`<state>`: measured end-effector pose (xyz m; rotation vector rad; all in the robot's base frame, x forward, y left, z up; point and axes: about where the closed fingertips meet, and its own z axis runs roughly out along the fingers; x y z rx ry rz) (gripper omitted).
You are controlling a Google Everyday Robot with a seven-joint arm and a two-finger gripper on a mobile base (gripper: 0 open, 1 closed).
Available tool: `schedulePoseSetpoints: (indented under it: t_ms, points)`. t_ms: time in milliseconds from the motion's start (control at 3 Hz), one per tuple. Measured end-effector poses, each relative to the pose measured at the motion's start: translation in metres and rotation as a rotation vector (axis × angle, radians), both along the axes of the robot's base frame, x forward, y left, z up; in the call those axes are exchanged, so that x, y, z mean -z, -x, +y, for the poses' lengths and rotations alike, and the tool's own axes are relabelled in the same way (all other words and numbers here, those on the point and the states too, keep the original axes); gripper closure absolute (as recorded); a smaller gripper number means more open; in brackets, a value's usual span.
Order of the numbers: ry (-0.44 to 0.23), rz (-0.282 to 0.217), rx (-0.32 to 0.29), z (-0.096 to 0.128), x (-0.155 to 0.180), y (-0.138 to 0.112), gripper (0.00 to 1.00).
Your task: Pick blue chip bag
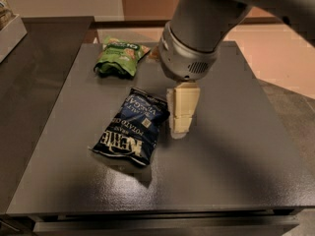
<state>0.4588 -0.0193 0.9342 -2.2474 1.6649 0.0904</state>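
Table, pincer beside chip bag, perhaps "Kettle"

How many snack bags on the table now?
2. The blue chip bag lies in the middle of the table, just left of the gripper; the green bag lies at the far left. The arm blocks part of the far side, so another could be hidden.

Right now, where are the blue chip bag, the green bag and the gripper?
blue chip bag (132, 128): camera view, printed front.
green bag (120, 57): camera view, its middle.
gripper (180, 127): camera view, tip, beside the blue chip bag.
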Motion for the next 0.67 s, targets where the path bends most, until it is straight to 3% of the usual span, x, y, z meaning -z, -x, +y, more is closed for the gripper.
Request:
schedulePoseSetpoints:
  t_ms: [667]
  points:
    - [0.093, 0.004, -0.160, 0.056, 0.027, -0.008, 0.00]
